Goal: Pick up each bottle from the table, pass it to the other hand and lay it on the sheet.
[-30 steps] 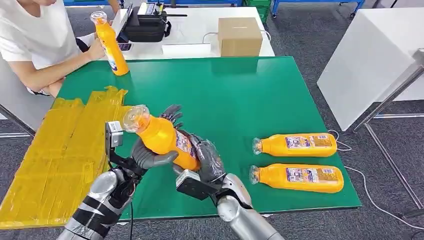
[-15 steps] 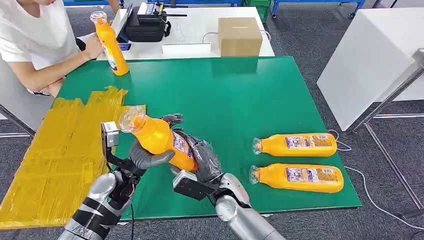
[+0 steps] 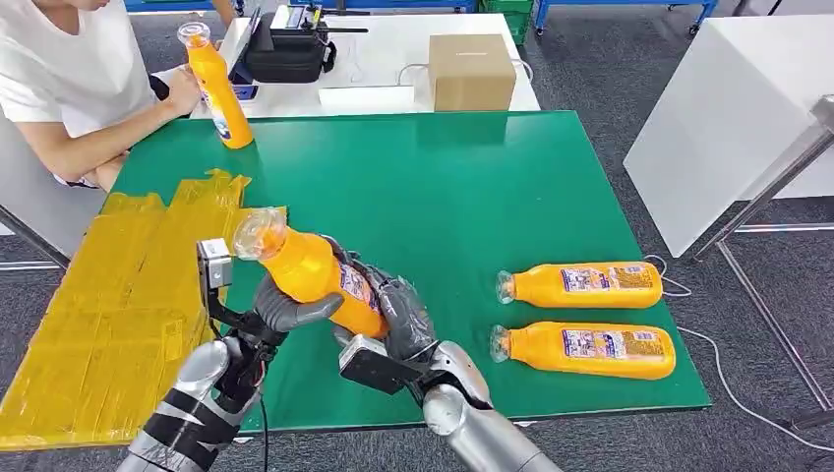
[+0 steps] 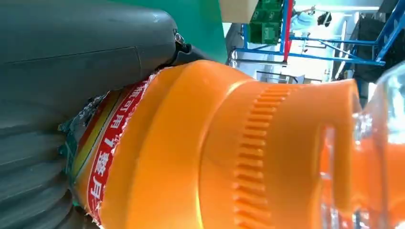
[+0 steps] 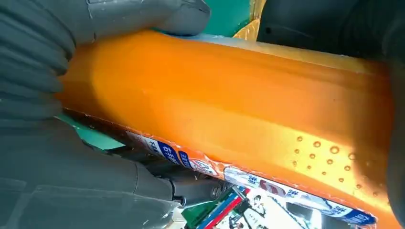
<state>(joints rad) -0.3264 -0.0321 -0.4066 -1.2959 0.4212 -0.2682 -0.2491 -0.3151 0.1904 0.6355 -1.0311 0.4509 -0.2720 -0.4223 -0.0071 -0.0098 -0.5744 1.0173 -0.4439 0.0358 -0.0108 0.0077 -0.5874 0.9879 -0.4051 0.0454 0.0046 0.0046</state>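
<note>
1. Held bottle (image 3: 313,275): orange, clear cap end pointing to 10 o'clock, tilted up off the green surface (image 3: 472,187), above its near-left part, just right of the yellow sheet (image 3: 118,305).
2. Left hand (image 3: 285,307): thumb wrapped across the bottle's front below the shoulder, fingers behind it. Grasping the bottle. Left wrist view confirms it: thumb pressed on the label edge of the bottle (image 4: 229,152).
3. Right hand (image 3: 398,317): clasped around the bottle's base end, at 4 o'clock from the left hand. Right wrist view has its fingers (image 5: 33,62) curled over the bottle body (image 5: 229,105), so it grips too. Both hands are on the same bottle.
4. Two more bottles lie flat on the surface at 3 o'clock of the hands, caps pointing left: far one (image 3: 580,284), near one (image 3: 585,350), parallel, slightly apart.
5. Fourth bottle (image 3: 216,87) stands upright at the far-left corner of the surface, a person's hand (image 3: 183,93) touching it.
6. Sheet: crumpled, covers the left edge of the surface, at 9 o'clock of the held bottle. No bottle lying on it.
7. Cardboard box (image 3: 471,71) on the white table beyond, at 12 o'clock.
</note>
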